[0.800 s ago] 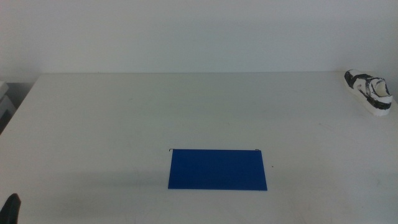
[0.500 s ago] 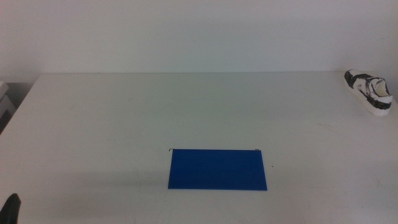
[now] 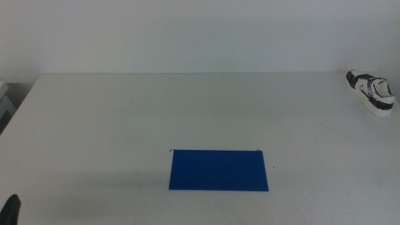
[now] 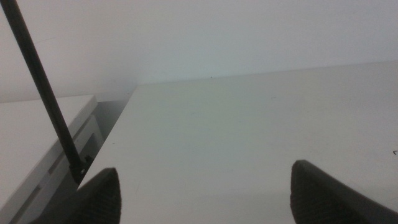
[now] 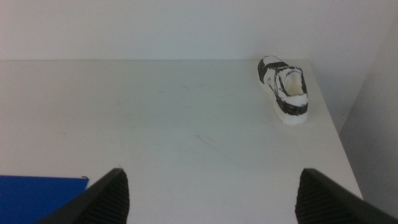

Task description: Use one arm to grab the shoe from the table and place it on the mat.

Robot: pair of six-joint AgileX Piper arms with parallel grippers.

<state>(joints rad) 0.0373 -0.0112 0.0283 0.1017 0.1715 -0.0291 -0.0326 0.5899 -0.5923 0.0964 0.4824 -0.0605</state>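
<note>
While nothing has yet been gripped, the labels below run from near to far.

Left claw (image 4: 202, 193): released, jaws spread wide with only bare surface between them; it waits at the near left corner, and just a dark tip shows at the bottom edge of the middle view.

Right claw (image 5: 211, 196): released as well, jaws wide apart and holding nothing. I have it high at the near right side, out of the middle view, looking across the surface toward the shoe.

Mat (image 3: 219, 170): a flat blue rectangle lying near the front, about mid-width. Nothing rests on it. One corner of it shows in my right wrist view.

Surface (image 3: 125, 119): plain white, bare between mat and shoe.

Shoe (image 3: 373, 92): a white sneaker with black panels, upright on its sole at the far right, close to the right edge and well apart from the mat. From my right wrist view its opening faces me, and neither claw touches it.

Progress: judged at the very start. Reach, grasp, lift, carry and set-down all remain.

Next step, as I judge it: my right arm is the better placed, since the shoe lies on its side and in its view; the closeness of the edge calls for a careful approach.
</note>
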